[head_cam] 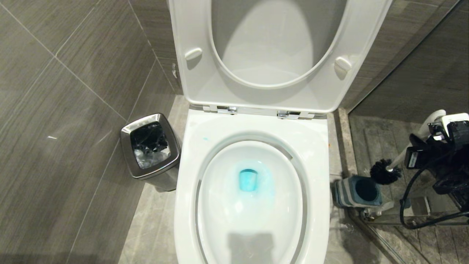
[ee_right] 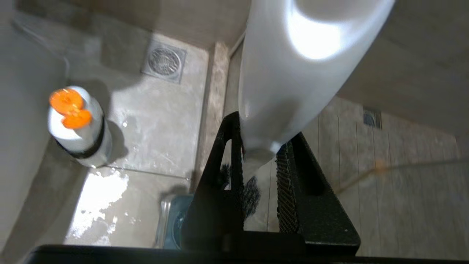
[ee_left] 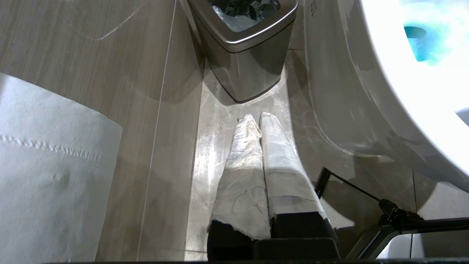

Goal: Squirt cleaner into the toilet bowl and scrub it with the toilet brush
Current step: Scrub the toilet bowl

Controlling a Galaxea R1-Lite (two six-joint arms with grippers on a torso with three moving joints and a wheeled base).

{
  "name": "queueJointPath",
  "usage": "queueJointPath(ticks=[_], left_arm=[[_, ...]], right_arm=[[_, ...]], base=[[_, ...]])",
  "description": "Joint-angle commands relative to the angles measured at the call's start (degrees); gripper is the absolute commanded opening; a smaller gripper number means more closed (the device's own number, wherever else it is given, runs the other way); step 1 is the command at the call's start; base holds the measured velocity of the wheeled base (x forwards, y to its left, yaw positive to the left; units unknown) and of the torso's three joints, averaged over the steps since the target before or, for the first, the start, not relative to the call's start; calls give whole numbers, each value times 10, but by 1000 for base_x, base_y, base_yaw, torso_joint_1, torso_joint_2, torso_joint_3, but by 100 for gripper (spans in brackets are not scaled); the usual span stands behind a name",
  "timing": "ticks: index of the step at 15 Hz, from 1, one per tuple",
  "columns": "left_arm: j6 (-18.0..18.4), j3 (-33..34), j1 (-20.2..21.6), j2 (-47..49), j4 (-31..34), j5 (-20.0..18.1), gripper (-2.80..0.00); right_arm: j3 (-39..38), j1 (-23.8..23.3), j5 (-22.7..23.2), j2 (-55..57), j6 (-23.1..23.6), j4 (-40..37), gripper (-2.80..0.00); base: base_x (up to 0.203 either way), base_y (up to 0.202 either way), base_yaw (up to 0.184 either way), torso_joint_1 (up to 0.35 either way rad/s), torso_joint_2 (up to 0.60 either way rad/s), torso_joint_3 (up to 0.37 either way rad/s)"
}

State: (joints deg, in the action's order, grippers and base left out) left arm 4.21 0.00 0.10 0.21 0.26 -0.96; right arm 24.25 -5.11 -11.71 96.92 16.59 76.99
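Two steps make up the job; by the look of things the first is done. Far left, against the tiled wall, a steel bin (head_cam: pixel 150 150) stands on the floor just beside the toilet. Left pincer (ee_left: pixel 253 118) hangs low near that bin, its wrapped fingers pressed together on nothing; it appears parked. A paper roll (ee_left: pixel 51 168) shows beside it in the left wrist view.

Centre: seat and lid are raised and the bowl (head_cam: pixel 253 205) lies open. Cleaner (head_cam: pixel 251 179) has pooled turquoise at the drain, with a faint blue spot on the rim.

Right: the brush (head_cam: pixel 384 171) is clear of its holder (head_cam: pixel 357 190), black bristle head hanging just above the holder's mouth. Right pincer (ee_right: pixel 260 154) is pinching the white handle between its ribbed fingers. A bottle with an orange cap (ee_right: pixel 75 124) stands on the floor, well apart from the brush.

Judgement: scrubbing is the step in hand, at the carry stage. Next move calls for lifting the head over the bowl's rim, lowering it into the blue pool and working it around the basin. Risk: drips on the floor, or the handle slipping in the grip
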Motion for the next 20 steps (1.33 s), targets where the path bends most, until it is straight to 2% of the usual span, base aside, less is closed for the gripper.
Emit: queueJointPath(ticks=[1, 5, 12, 15, 17, 20], left_arm=[[0, 1, 0, 0, 0, 0, -280], [0, 0, 1, 0, 0, 0, -280], [0, 1, 1, 0, 0, 0, -280], [0, 0, 0, 0, 0, 0, -280], [0, 0, 0, 0, 0, 0, -280], [0, 0, 1, 0, 0, 0, -280]], right_arm=[[9, 5, 5, -39, 1, -7, -280], [11, 45, 9, -90, -2, -23, -280], [56, 67, 9, -252, 17, -161, -280], [88, 79, 12, -319, 17, -285, -280], [149, 110, 10, -331, 5, -355, -280], [203, 132, 11, -335, -13, -424, -280]], base=[[0, 0, 0, 0, 0, 0], [0, 0, 0, 0, 0, 0], [0, 0, 0, 0, 0, 0], [0, 0, 0, 0, 0, 0], [0, 0, 0, 0, 0, 0], [0, 0, 0, 0, 0, 0]])
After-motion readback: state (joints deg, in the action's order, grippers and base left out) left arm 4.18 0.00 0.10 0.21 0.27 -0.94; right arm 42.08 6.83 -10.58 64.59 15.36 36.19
